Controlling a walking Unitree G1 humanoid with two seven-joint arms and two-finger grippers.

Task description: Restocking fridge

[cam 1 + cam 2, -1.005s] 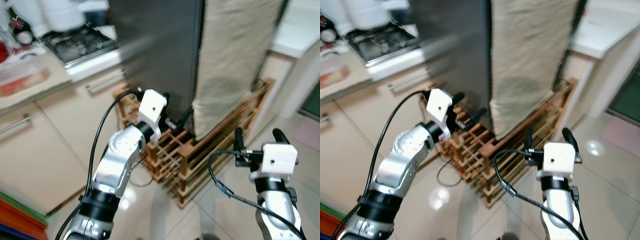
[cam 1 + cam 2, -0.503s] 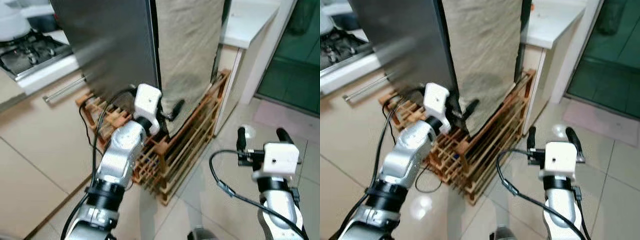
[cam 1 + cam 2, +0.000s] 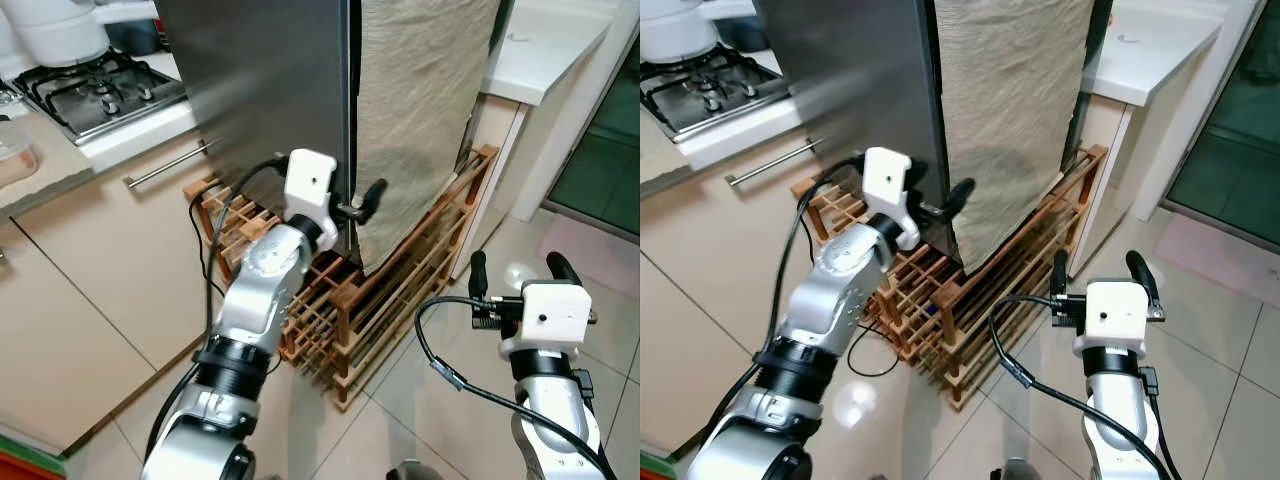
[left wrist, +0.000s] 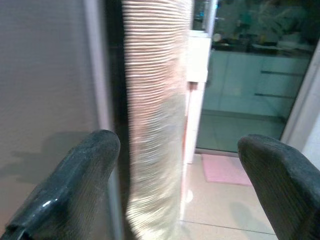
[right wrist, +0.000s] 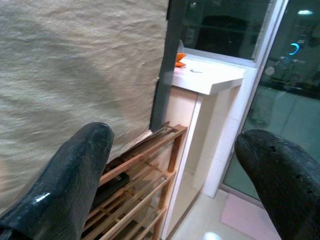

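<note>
A steel gas hob (image 3: 95, 88) sits on the beige counter (image 3: 45, 170) at left. The left gripper (image 3: 362, 203), fingers wide apart, reaches the tall grey fridge (image 3: 270, 90) by its front corner, beside the hanging beige cloth (image 3: 420, 110). A slatted wooden rack (image 3: 400, 290) stands beneath on glossy tiles (image 3: 440, 420). The right gripper (image 3: 512, 268) hovers spread wide.

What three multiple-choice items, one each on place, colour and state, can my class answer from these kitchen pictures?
1. Where is the left gripper?
A. at the fridge corner
B. on the stove
C. on the floor

2. What colour is the cloth hanging beside the fridge?
A. red
B. beige
C. blue

3. How are the right gripper's fingers?
A. shut on a bottle
B. open, empty
C. shut on the cloth

Answers: 1 A, it is raised at the steel corner above the wooden rack; 2 B, a pale woven beige; 3 B, its fingers are apart with nothing between.
</note>
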